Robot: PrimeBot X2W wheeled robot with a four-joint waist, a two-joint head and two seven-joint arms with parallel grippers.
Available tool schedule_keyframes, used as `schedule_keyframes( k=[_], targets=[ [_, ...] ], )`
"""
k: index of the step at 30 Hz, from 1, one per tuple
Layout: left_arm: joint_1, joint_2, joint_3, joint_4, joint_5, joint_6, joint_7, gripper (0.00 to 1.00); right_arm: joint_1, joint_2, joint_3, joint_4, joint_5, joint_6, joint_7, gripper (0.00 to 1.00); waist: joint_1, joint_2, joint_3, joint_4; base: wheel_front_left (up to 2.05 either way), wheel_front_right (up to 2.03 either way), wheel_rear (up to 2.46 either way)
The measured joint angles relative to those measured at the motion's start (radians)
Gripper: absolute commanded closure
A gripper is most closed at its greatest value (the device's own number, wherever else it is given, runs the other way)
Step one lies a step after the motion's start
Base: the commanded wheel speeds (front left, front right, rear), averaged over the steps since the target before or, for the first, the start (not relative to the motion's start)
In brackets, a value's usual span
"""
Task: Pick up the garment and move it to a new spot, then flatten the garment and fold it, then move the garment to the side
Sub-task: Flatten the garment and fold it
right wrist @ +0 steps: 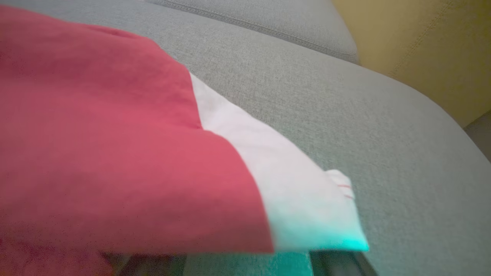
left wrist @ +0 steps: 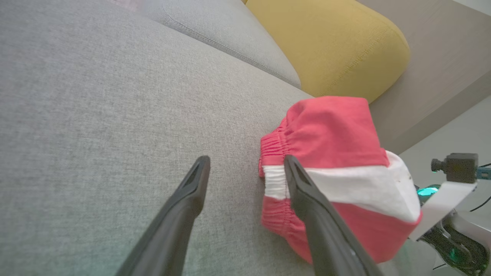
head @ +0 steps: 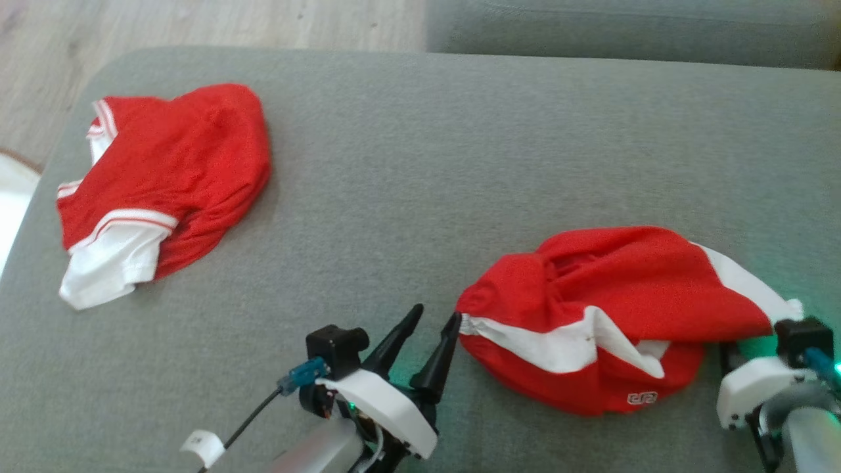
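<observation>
garment [head: 591, 295] sits bunched on the near-right part of the grey cushion [head: 420, 164], so the move looks done imo, flatten/fold/shift aside all left to do; left gripper [head: 435, 315] wide open & empty beside its waistband, right gripper [right wrist: 247, 266] spread open under the hem, nothing pinched afaict.

Garment [head: 611, 289] drapes over the right gripper [head: 729, 358], hiding its fingertips. Small logo [head: 642, 398] on the red cloth unreadable. Left forearm [head: 315, 456] cut off by the bottom edge.
</observation>
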Motion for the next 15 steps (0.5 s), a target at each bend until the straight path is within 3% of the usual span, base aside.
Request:
schedule_keyframes(
  k=[1, 3, 5, 15],
  targets=[
    [0.000, -0.004, -0.002, -0.002, 0.005, 0.000, 0.000, 0.00, -0.014, 0.000, -0.007, 0.009, -0.006, 0.000, 0.000, 0.57, 0.0000, 0.0000, 0.004, 0.008, 0.00, 0.00, 0.00],
    [0.000, -0.009, -0.006, -0.012, 0.005, 0.000, 0.000, 0.00, -0.036, -0.001, -0.010, 0.023, -0.011, 0.000, 0.000, 0.95, 0.0000, 0.0000, 0.012, 0.024, 0.00, 0.00, 0.00],
    [0.000, -0.011, -0.009, -0.023, 0.005, 0.000, 0.000, 0.00, -0.062, -0.001, -0.009, 0.025, -0.007, 0.000, 0.000, 1.00, 0.0000, 0.0000, 0.020, 0.038, 0.00, 0.00, 0.00],
    [-0.018, -0.012, -0.033, -0.035, 0.019, 0.000, 0.000, 0.00, -0.352, -0.013, 0.086, -0.055, 0.147, 0.000, -0.002, 1.00, 0.0001, 0.0000, 0.071, 0.053, 0.00, 0.00, 0.00]
  ],
)
